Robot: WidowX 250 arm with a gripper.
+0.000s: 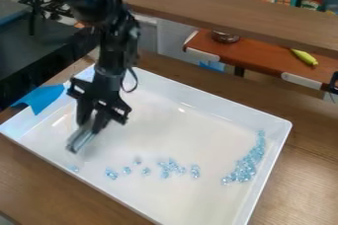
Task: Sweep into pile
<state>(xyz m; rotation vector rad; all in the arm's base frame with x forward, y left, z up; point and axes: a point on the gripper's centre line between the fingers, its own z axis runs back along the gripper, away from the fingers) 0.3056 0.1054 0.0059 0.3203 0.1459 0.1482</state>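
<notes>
The black gripper [90,124] hangs over the left part of the white tray [277,142], tilted down to the left. It is shut on a grey, flat-looking tool [80,140], whose lower end is low over the tray floor. Just below the tool lies one small blue piece [74,168]. Light-blue clear pieces [173,167] are scattered along the tray's front middle, some in small clumps. A denser curved band of the same pieces [245,166] runs near the right wall.
Raised walls surround the tray on a brown wooden table [310,169]. Blue tape [41,97] is at the tray's left edge. A wooden shelf [224,12] crosses behind, with a red-brown board [257,61] below it, holding a yellow-green toy [304,57] and a metal lid-like item [225,37].
</notes>
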